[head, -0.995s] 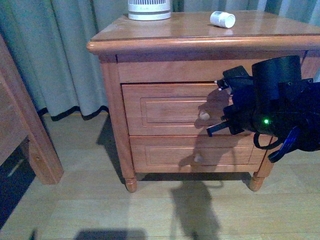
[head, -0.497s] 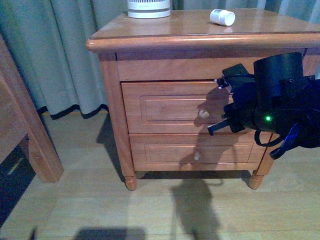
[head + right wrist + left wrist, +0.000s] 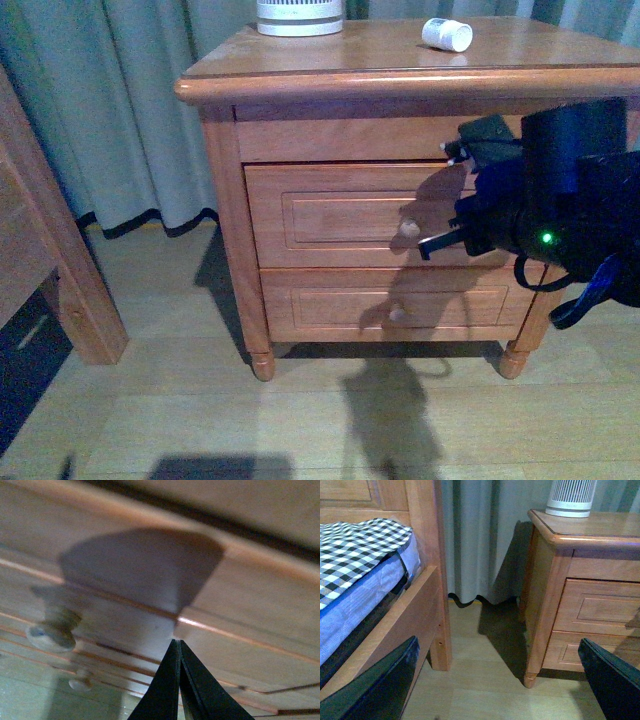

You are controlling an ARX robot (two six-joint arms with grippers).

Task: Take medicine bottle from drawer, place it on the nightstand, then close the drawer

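Observation:
The small white medicine bottle (image 3: pixel 446 34) lies on its side on the nightstand's glossy top (image 3: pixel 400 60). The taller upper drawer (image 3: pixel 330 215) looks flush with the cabinet front. My right gripper (image 3: pixel 427 246) is shut and empty, its tip just right of the drawer's round knob (image 3: pixel 408 229). In the right wrist view the shut gripper (image 3: pixel 176 642) points at the drawer front (image 3: pixel 150 580), with the knob (image 3: pixel 51 630) off to one side. My left gripper (image 3: pixel 495 690) hangs open over the floor between the bed and the nightstand (image 3: pixel 560 535).
A white ribbed device (image 3: pixel 298 17) stands at the back of the nightstand top. The shallower lower drawer (image 3: pixel 390 305) is shut. A wooden bed frame (image 3: pixel 420 580) with checked bedding is at the left. Curtains (image 3: pixel 120 100) hang behind, above a wooden floor (image 3: pixel 300 420).
My right gripper has shifted slightly up and to the right, staying close to the upper drawer's knob. The drawer front and the bottle have not moved.

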